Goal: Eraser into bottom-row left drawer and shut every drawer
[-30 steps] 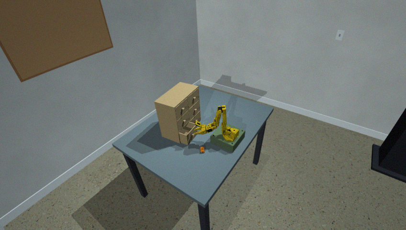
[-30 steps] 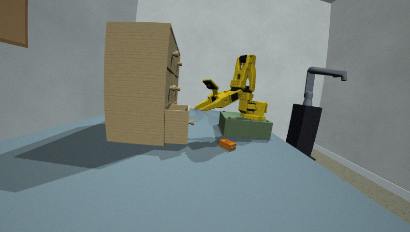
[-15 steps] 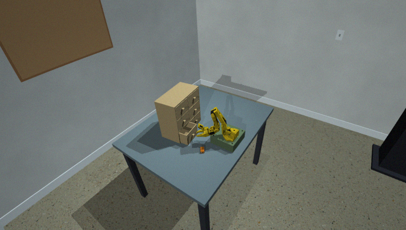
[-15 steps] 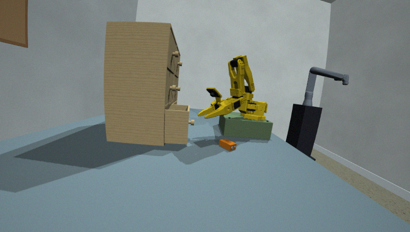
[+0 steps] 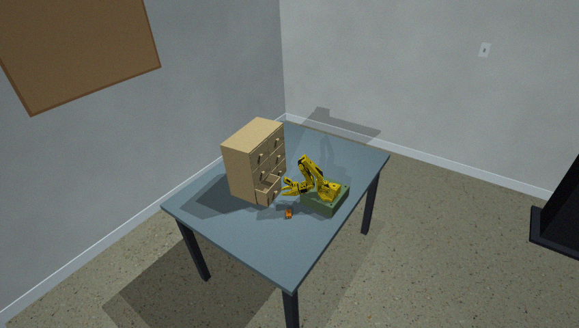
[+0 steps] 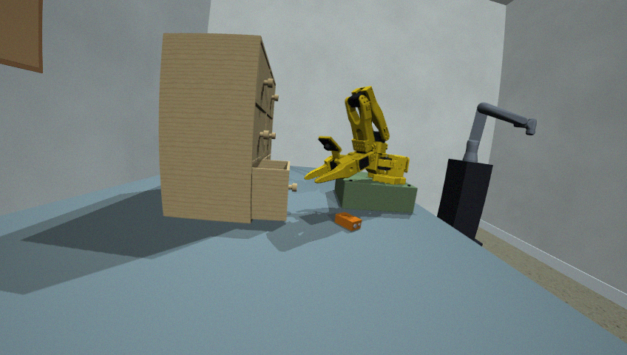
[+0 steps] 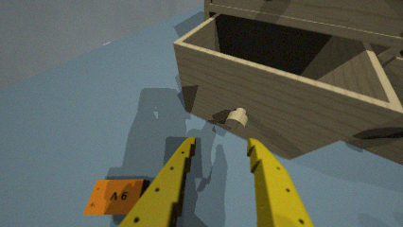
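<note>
Parted pincer (image 5: pixel 283 191) (image 6: pixel 310 180) (image 7: pixel 221 139), open drawer (image 5: pixel 263 197) (image 6: pixel 269 193) (image 7: pixel 284 101) just ahead

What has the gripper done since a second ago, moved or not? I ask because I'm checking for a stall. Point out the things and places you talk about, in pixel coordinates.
Yes: in the exterior view the gripper (image 5: pixel 281 192) (image 6: pixel 310 180) (image 7: pixel 221 139) has backed off and dropped relative to the fixed chest (image 5: pixel 239 170) (image 6: pixel 206 127).
</note>
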Available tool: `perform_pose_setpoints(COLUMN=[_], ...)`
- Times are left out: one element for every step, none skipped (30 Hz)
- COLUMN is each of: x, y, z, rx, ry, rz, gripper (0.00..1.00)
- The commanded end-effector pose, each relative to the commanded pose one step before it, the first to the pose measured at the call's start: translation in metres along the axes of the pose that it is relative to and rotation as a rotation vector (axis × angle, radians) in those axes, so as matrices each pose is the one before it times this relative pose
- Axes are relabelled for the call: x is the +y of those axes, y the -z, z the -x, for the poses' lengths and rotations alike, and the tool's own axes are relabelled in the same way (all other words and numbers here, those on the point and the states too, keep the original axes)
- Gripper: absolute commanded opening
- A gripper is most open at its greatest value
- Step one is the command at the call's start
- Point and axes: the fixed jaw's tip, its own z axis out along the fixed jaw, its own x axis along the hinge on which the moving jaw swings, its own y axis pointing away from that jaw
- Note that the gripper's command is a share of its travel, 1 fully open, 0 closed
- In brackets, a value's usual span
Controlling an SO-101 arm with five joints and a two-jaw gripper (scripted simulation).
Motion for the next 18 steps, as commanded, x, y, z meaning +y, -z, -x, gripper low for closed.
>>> perform_pose_setpoints(x=[-0.00191,0.00000,0.00000,0.00000,0.00000,0.00000,0.00000,0.00000,-0.00011,-0.00011,-0.00011,-0.00011,-0.00011,-0.00011,-0.00011,-0.00011,-0.00011,-0.00011], y=[-0.000356,0.000000,0.000000,0.000000,0.000000,0.000000,0.000000,0.000000,-0.000020,-0.000021,-0.000020,-0.000021,-0.000020,-0.000021,-0.000020,-0.000021,-0.000020,-0.000021], z=[-0.00055,0.00000,0.00000,0.00000,0.00000,0.00000,0.00000,0.00000,-0.00007,-0.00007,-0.00007,-0.00007,-0.00007,-0.00007,-0.00007,-0.00007,-0.00007,-0.00007], rx=[-0.00259,-0.00001,0.00001,-0.00001,0.00001,-0.00001,0.00000,0.00000,0.00024,0.00023,0.00024,0.00023,0.00024,0.00023,0.00024,0.00023,0.00024,0.00023], ry=[0.00581,0.00000,0.00000,0.00000,0.00000,0.00000,0.00000,0.00000,-0.00019,-0.00019,-0.00019,-0.00019,-0.00019,-0.00019,-0.00019,-0.00019,-0.00019,-0.00019], rz=[-0.00807,0.00000,0.00000,0.00000,0.00000,0.00000,0.00000,0.00000,-0.00045,-0.00045,-0.00045,-0.00045,-0.00045,-0.00045,-0.00045,-0.00045,-0.00045,-0.00045], gripper=[0.21,0.21,0.21,0.21,0.21,0.21,0.21,0.21,0.21,0.21,0.21,0.21,0.21,0.21,0.21,0.21,0.21,0.21])
